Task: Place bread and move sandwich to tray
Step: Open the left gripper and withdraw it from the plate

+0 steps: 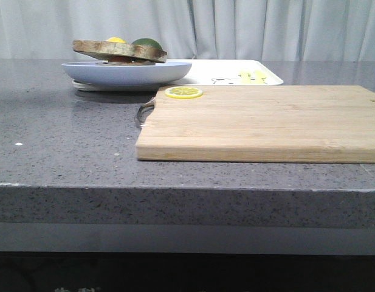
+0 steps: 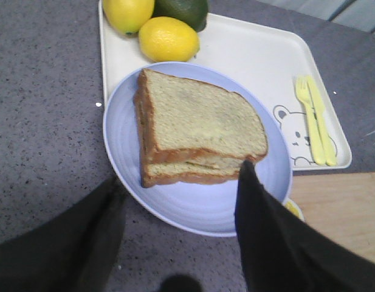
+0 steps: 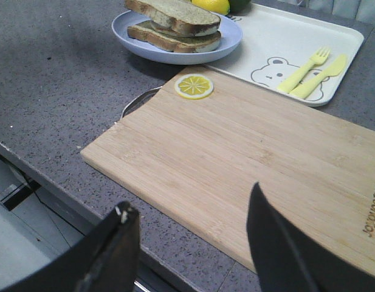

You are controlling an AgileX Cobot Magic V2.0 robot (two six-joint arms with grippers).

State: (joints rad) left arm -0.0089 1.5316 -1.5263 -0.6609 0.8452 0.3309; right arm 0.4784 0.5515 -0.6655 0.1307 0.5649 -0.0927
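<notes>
- On my left wrist feed, the left tool (image 2: 178, 234) hangs over the near rim of the pale blue round plate (image 2: 126, 176), its dark fingers (image 2: 266, 231) spread wide, nothing between them; one fingertip sits in front of the sandwich's corner, and I can't tell if it touches.
- The sandwich of brown-crusted bread slices (image 2: 196, 131) lies stacked on that plate; any filling is hidden from me, only a pale line showing between the slices.
- The plate overlaps the flat white rectangular tray with a bear print and yellow fork-and-knife marks (image 2: 260, 55), partly over its rim and partly over the grey speckled surface (image 2: 41, 121).
- Two yellow lemons (image 2: 169, 38) and a dark green fruit (image 2: 184, 9) sit at the tray's far end, cut off by the picture's edge.
- On the right wrist feed, the right tool (image 3: 190, 243) hovers open and empty above the near edge of the light wooden cutting board (image 3: 248, 146).
- A yellow lemon slice (image 3: 194, 86) rests on the board's corner nearest the plate.
- In the front view neither tool shows.
</notes>
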